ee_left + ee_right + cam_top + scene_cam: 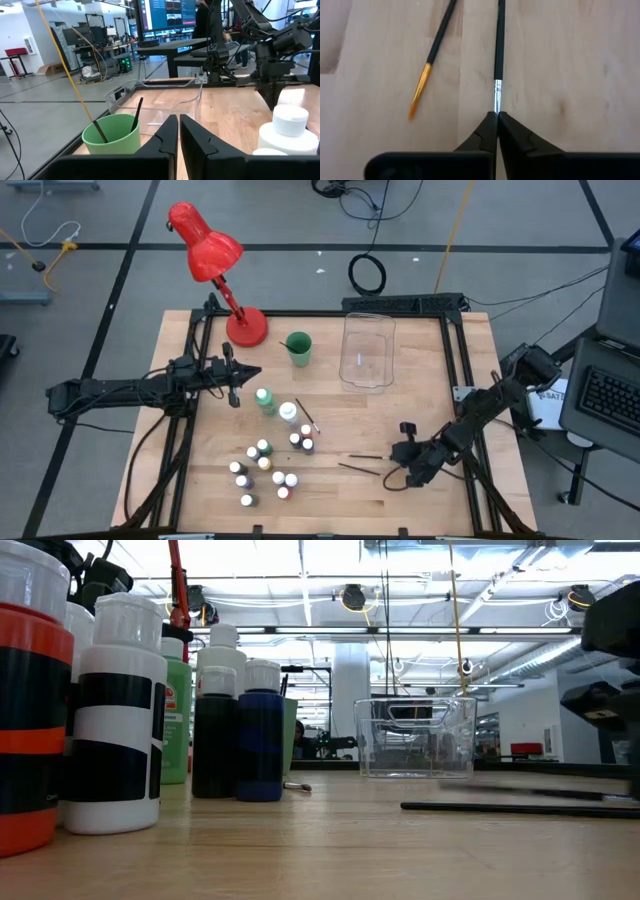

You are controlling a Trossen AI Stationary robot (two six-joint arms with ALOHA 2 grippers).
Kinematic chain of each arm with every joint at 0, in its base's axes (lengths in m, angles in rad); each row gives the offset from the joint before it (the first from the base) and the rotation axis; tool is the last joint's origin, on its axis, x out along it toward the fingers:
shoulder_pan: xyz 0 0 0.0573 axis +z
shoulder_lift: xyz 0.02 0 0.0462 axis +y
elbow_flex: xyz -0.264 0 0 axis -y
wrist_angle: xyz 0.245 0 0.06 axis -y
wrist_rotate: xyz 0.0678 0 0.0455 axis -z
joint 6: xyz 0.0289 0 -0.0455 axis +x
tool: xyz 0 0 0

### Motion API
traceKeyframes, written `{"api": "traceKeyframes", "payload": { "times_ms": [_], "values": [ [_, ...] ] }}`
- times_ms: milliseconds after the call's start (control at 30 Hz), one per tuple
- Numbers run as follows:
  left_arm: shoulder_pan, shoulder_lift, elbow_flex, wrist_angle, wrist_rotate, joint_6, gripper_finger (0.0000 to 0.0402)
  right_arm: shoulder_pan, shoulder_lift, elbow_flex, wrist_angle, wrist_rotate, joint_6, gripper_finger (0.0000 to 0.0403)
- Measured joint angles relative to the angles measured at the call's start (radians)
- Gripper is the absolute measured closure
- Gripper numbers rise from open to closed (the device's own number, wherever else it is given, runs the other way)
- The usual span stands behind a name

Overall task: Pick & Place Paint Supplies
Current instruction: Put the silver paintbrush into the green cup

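Observation:
Two thin dark-handled brushes [360, 463] are at the near right of the wooden table. My right gripper [497, 116] slants down onto one brush [499, 45] and is shut on its end. The other brush [432, 60], with orange bristles, lies free beside it. Several tiny white-capped paint bottles [265, 465] stand at the near centre, with a taller green bottle [265, 400] and a taller white bottle [288, 412] behind them. My left gripper [178, 125] is shut and empty, held level at the left above the table, near the green cup [112, 135]. My right gripper pinches the brush between its two fingertips at the silver ferrule end [496, 100]; the bristles are hidden between the fingers. The fingers slant down from above and lie in line with the brush. The black handle [499, 30] runs away from the fingers, a little off the table.
A clear plastic bin [367, 350] stands at the far centre right, the green cup [298, 348] with a brush in it to its left, and a red desk lamp [215, 260] at the far left. Another brush [307, 415] lies beside the white bottle.

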Motion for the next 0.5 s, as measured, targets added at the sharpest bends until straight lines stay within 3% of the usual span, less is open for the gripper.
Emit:
{"api": "traceKeyframes", "payload": {
  "times_ms": [333, 500],
  "values": [
    [0.0, 0.0, 0.0, 0.004, 0.0, 0.012, 0.0398, 0.012, -0.01, 0.038, 0.08, 0.185, -0.179, 0.0403],
    [0.0, 0.0, 0.0, 0.038, 0.001, 0.01, 0.038, -0.025, -0.046, 0.041, 0.328, 0.225, -0.431, 0.0403]
  ]
}}
